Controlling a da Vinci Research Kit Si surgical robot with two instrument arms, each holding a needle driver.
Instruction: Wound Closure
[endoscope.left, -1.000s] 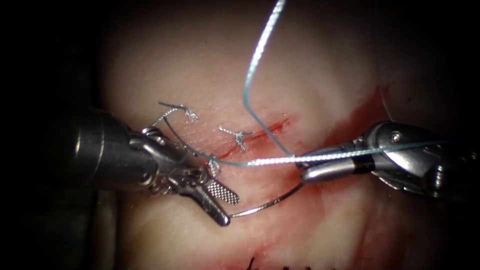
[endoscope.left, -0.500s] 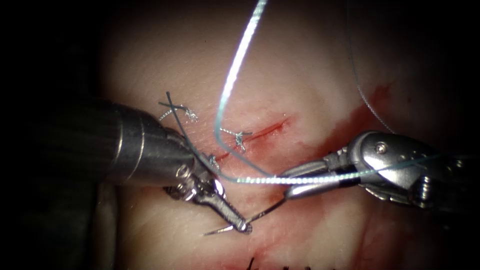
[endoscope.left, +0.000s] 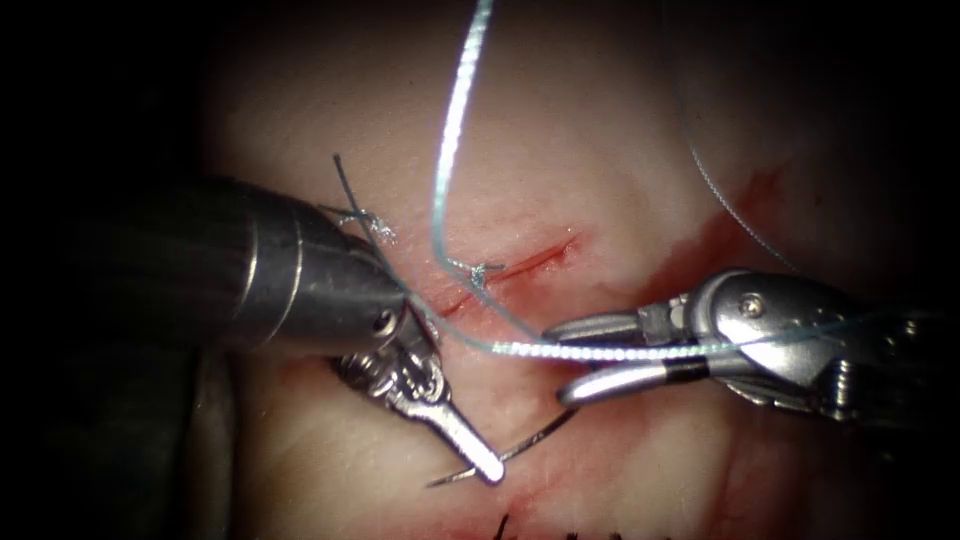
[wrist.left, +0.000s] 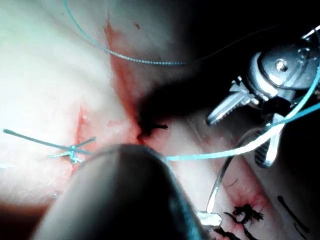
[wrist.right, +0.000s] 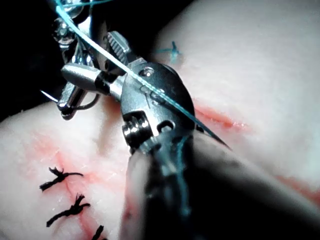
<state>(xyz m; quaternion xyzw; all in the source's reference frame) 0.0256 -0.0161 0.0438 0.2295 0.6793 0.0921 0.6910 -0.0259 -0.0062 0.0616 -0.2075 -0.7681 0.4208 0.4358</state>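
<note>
The left tool (endoscope.left: 488, 466) is shut on the curved needle (endoscope.left: 530, 438) near its pointed end, in front of the cut's (endoscope.left: 515, 265) left end. The needle lies just over the tissue (endoscope.left: 600, 150); I see no part of it in the tissue. The right tool (endoscope.left: 555, 362) stands open beside the needle's tail end and holds nothing. Pale blue thread (endoscope.left: 560, 350) runs loose between its jaws and arcs up past the cut. The left wrist view has the right tool (wrist.left: 236, 141), the needle (wrist.left: 216, 187) and the left tool's tip (wrist.left: 210, 218). Thread (wrist.right: 125, 67) crosses the right tool's wrist.
Knotted stitches with cut thread ends sit on the cut (endoscope.left: 480, 272) and left of it (endoscope.left: 375, 225). Red fluid (endoscope.left: 720, 235) streaks the tissue to the right. Black stitches (wrist.left: 245, 212) (wrist.right: 60, 177) lie in front, near the tissue's edge.
The left tool has shut on the needle near its point. The right tool, which held the tail end, has opened and let go. The needle moved left and lower.
</note>
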